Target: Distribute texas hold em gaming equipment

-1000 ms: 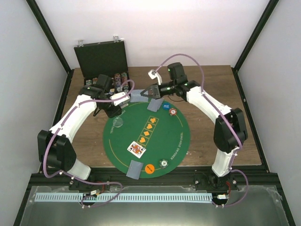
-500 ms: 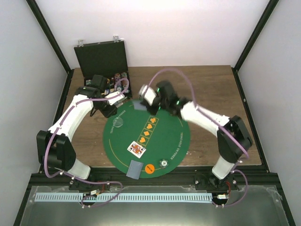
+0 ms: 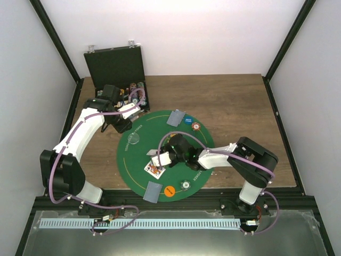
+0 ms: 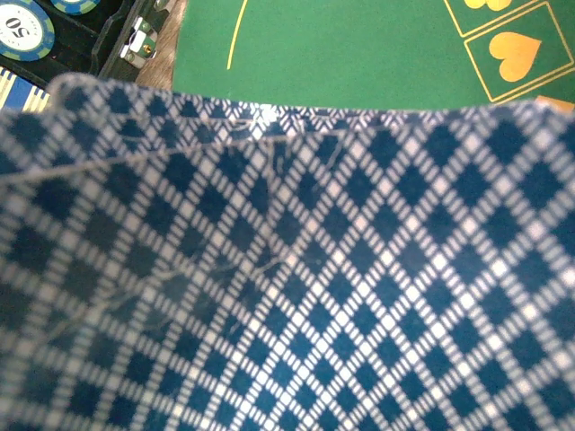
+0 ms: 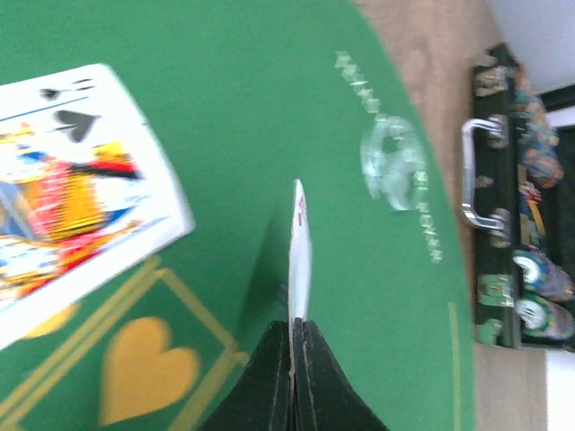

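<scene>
**Asker:** Where is the card you carry?

**Me:** The held card [image 5: 299, 247] is pinched edge-on between the closed fingers of my right gripper [image 5: 292, 328]. It stands over the middle of the green mat [image 5: 269, 108], just to the far side of the face-up king [image 5: 76, 180]. The clear disc [image 5: 393, 162] lies farther left, toward the black case [image 5: 517, 233].

**Asker:** And the rest of the set?

**Me:** The far face-down card [image 3: 176, 118] sits at the mat's far edge, with the blue disc [image 3: 188, 120] and the red-and-white disc [image 3: 196, 127] to its right. The near face-down card [image 3: 153, 191] is at the near edge, beside the orange disc [image 3: 170, 191] and the silvery disc [image 3: 185, 184].

**Asker:** Your left hand?

**Me:** My left gripper [image 3: 121, 122] hovers at the mat's far-left rim, by the case. A checked card back [image 4: 287, 269] fills its camera (my fingers are hidden), so I cannot tell whether it grips.
</scene>
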Action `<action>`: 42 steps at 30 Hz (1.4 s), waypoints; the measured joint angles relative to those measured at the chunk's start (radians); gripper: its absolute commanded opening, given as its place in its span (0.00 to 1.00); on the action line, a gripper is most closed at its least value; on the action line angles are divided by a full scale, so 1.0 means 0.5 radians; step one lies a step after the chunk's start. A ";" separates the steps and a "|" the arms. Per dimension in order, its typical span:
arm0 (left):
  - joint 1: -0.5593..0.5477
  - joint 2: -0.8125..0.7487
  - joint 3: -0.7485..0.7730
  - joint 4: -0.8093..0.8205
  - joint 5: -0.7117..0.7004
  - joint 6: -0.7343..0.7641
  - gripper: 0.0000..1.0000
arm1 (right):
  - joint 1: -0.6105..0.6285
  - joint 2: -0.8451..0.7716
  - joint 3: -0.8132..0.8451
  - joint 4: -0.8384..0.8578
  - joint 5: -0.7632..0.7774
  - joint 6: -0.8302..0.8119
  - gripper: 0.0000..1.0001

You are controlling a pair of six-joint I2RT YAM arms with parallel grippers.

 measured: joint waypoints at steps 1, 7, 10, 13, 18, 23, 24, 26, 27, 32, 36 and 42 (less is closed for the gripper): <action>-0.001 0.000 0.000 0.000 0.000 0.000 0.42 | 0.012 -0.002 -0.038 -0.004 -0.005 -0.030 0.01; 0.000 0.000 0.000 0.000 0.002 0.000 0.42 | 0.040 -0.072 -0.089 -0.243 -0.129 -0.040 0.01; 0.000 0.000 0.000 0.000 0.002 0.001 0.42 | 0.040 -0.095 -0.088 -0.328 -0.169 0.007 0.01; 0.000 0.000 0.000 -0.001 0.002 0.001 0.42 | 0.040 -0.095 -0.087 -0.399 -0.179 0.067 0.01; 0.000 0.000 0.000 -0.002 0.003 0.001 0.42 | 0.040 -0.081 -0.041 -0.479 -0.144 0.217 0.01; 0.000 0.000 0.000 -0.002 0.008 0.001 0.42 | 0.040 -0.011 0.069 -0.521 -0.076 0.385 0.01; 0.000 0.001 0.000 -0.002 0.008 0.001 0.42 | 0.040 0.000 0.079 -0.526 -0.067 0.412 0.01; 0.000 0.000 0.000 -0.002 0.008 0.001 0.42 | 0.040 0.011 0.080 -0.534 -0.057 0.449 0.01; 0.000 0.001 0.000 -0.002 0.008 0.001 0.42 | 0.040 0.016 0.080 -0.541 -0.054 0.462 0.01; 0.000 0.001 0.000 -0.002 0.008 0.001 0.42 | 0.040 0.021 0.077 -0.581 -0.048 0.468 0.04; 0.000 0.001 0.000 -0.002 0.007 0.002 0.42 | 0.043 0.015 0.062 -0.613 -0.059 0.443 0.12; 0.000 0.001 0.001 -0.002 0.005 0.002 0.42 | 0.060 -0.033 0.052 -0.690 -0.113 0.398 0.28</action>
